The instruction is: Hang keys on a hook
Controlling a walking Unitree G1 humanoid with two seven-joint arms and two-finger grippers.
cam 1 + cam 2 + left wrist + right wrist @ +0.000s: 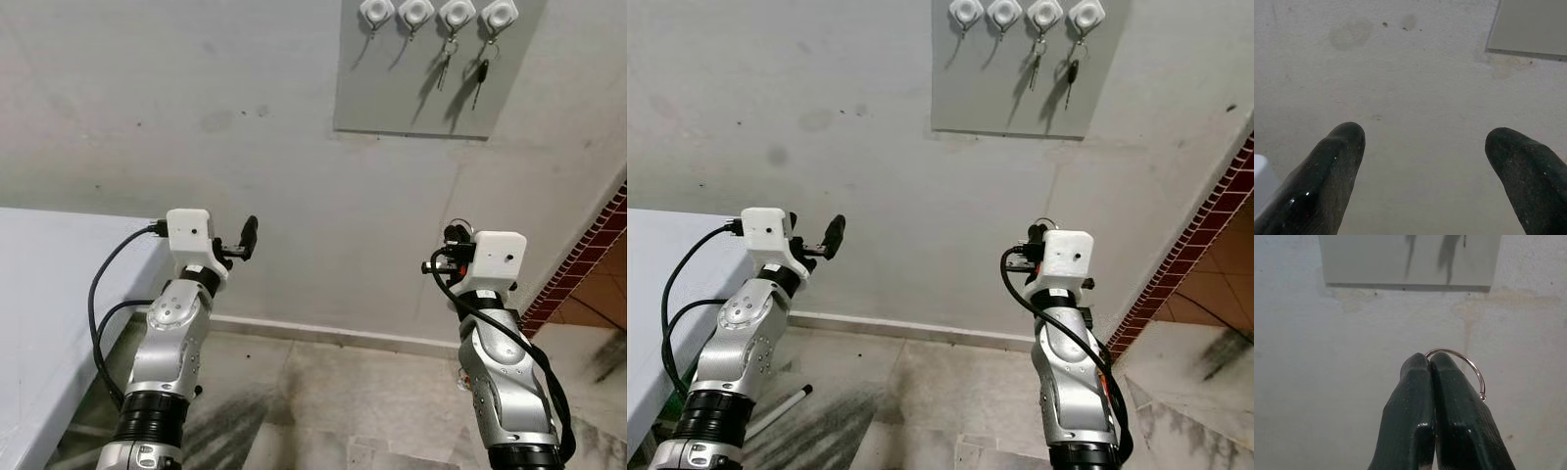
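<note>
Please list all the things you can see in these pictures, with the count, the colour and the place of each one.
panel: one, grey, on the wall, high up.
hooks: four, white, in a row along the panel's top.
hanging keys: two sets, metal and black, on the two hooks toward the robot's right; the other two hooks are bare.
key ring: one, silver, pinched in the right gripper.
table: one, white, at the robot's left.
brick edging: one strip, red, at the right.
floor: grey tiles, below the wall.
left gripper: black fingers apart, facing the wall.
right gripper: black fingers closed, raised below the panel.
</note>
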